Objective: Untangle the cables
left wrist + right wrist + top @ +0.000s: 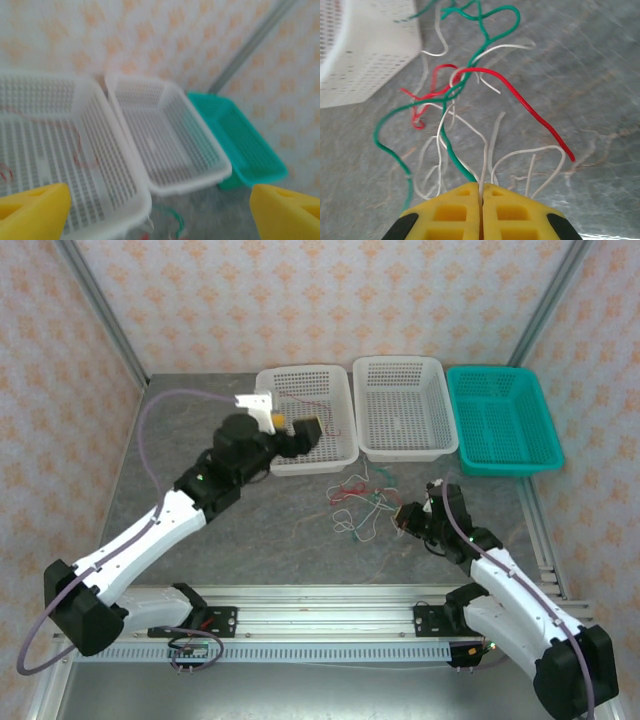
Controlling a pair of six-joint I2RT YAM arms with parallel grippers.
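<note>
Grey veined worktop [250,540] below, walled in by patterned panels.

Left arm [150,530]: reaches up and across from the near left corner toward the far baskets. Right arm [510,580]: bends in low from the near right corner, toward the middle of the worktop.

Along the far edge, in a row and side by side: left white basket [310,370], middle white basket [400,362], teal basket [500,470].

Left gripper [305,432]: hangs over the left white basket, jaws spread wide with nothing between them; seen from its wrist as two yellow fingers [35,212] at the bottom corners.

Right gripper [481,192]: sits low over the worktop just right of the tangle, jaws pressed together, pinching the white cable [487,150] in the seam.

Cables [360,502]: lie in a loose tangle on the worktop, just in front of the gap between the two white baskets.

Green cable [485,35]: loops out from beside the closed jaws and crosses the others. Red cable [520,95]: arcs over the white strands, its end resting on the worktop.

Thin red wire [80,150]: lies inside the left white basket.
</note>
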